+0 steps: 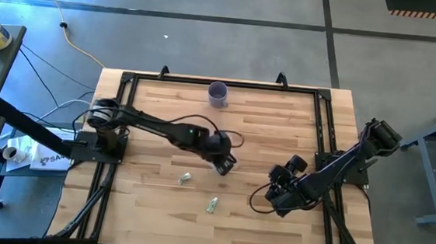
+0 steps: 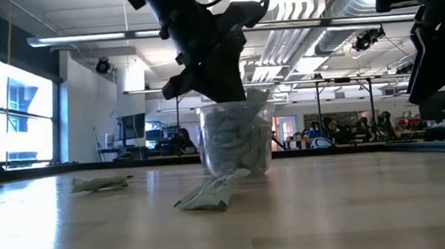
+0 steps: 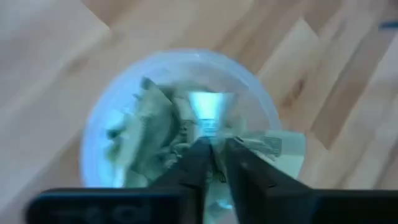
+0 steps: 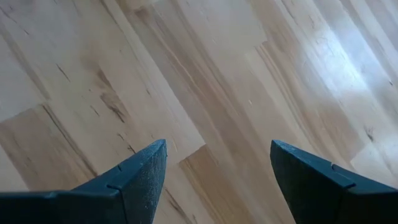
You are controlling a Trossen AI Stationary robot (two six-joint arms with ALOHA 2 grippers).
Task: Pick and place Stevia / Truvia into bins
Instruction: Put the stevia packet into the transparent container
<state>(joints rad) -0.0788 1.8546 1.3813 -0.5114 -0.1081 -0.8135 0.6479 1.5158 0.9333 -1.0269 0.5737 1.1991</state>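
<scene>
Left gripper: your left gripper (image 3: 214, 155) hangs straight over the mouth of the clear cup (image 3: 180, 118), pointing down into it. That is the drop position, so a sachet let go here would land inside and not on the wood.
Left fingers: they stand close together with only a thin slit between them. Pale paper shows right at the tips, but you cannot tell whether that is a sachet pinched there or one already lying in the cup.
Clear cup: it stands upright near the middle of the worktop (image 1: 280, 127), under the left gripper, and the low view shows it packed with sachets up to about the rim.
Loose sachets: two still lie on the wood in the high view, one (image 1: 185, 179) just beside the cup on the near side, another (image 1: 211, 206) nearer the front edge. From the low view, one crumpled sachet (image 2: 212, 194) lies well in front of the cup.
Right gripper: your right gripper (image 4: 217, 180) waits low over bare wood well to the right, fingers spread wide and empty, out of the left arm's way.
Purple cup: it (image 1: 218, 94) sits at the far edge, apart from the work.
Stage: I judge most sachets binned, a few left to collect.
</scene>
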